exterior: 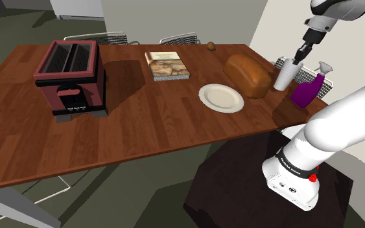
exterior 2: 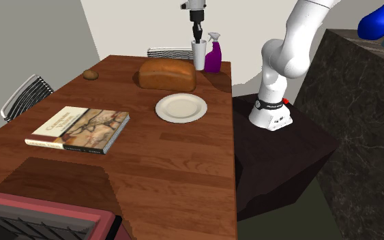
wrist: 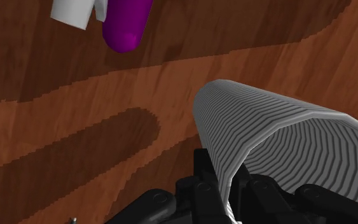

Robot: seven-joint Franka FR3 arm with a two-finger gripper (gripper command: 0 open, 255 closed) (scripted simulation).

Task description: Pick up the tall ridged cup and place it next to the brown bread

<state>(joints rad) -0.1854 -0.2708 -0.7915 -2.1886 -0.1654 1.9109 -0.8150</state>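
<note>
Red toaster (exterior: pixel 70 74) at the shoulder view's far left, well apart from the work. Next a book (exterior: pixel 166 66), then a pale plate (exterior: pixel 221 97), all on the wooden surface (exterior: pixel 142 123).

Brown bread loaf (exterior: pixel 247 75) sits past the plate. Tall ridged cup (exterior: pixel 283 76), drawn white-grey, stands upright just beside the loaf, between it and a purple spray bottle (exterior: pixel 308 89).

Tool (exterior: pixel 297 58) comes straight down onto the cup's mouth. In the wrist view its fingers (wrist: pixel 204 167) pinch the cup's wall at the rim, one outside and one inside: clenched on the cup.

Cannot tell whether the base rests on the surface or hangs just above it.

Judgement: the cup is already at the loaf's side, so placement looks nearly met. What is left is settling the base, letting go, and lifting clear without tipping the cup into the bottle.
</note>
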